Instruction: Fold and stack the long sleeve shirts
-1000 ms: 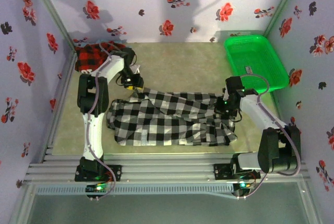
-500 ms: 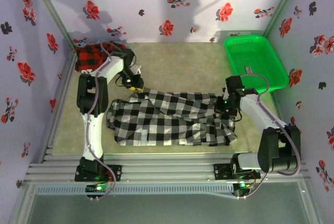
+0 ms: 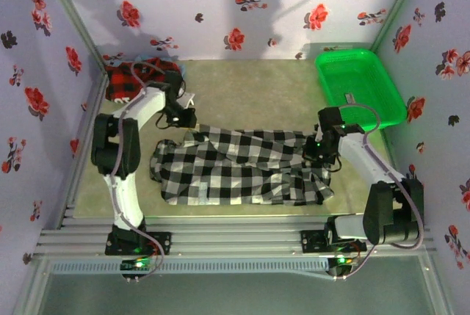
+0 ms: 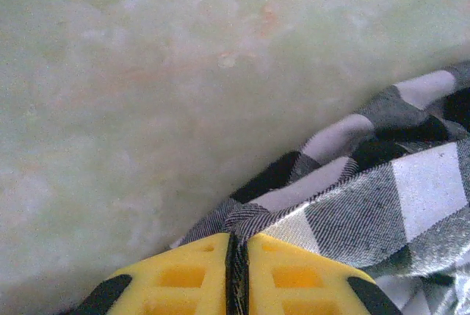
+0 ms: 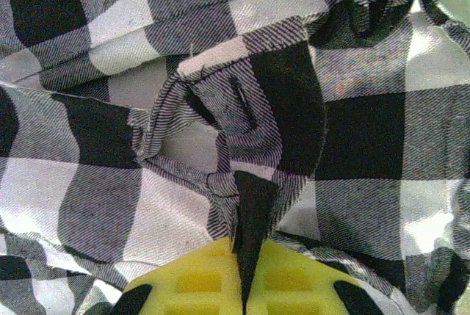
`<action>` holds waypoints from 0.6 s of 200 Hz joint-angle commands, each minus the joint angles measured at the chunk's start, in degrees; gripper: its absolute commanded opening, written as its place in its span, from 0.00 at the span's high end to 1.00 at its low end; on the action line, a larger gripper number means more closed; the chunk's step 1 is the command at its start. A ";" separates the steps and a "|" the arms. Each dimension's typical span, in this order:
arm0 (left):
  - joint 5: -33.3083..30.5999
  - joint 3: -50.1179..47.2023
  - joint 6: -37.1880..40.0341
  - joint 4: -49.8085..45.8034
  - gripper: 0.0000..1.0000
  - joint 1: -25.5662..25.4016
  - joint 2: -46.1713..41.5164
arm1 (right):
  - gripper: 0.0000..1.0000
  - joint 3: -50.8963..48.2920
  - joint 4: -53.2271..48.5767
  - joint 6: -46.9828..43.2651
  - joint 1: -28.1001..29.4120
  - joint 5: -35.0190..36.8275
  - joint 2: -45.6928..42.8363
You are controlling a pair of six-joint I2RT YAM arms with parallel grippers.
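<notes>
No writing, label or number can be read on anything here.

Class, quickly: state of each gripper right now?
Left gripper: closed, pinching the edge of the checked shirt.
Right gripper: closed on a fold of the checked shirt.

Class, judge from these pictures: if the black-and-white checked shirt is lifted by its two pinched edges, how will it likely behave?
Probably floppy: the black-and-white checked shirt lies in wrinkles and folds, so it should sag between the left gripper and right gripper. Likely light, since thin cloth bunches at each pinch. Its loose middle may drag on the table.
</notes>
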 commanded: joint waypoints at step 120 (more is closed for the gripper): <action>3.45 -17.56 -5.84 4.52 0.85 -3.02 -7.75 | 0.93 1.57 -2.44 -1.77 -2.32 2.36 1.28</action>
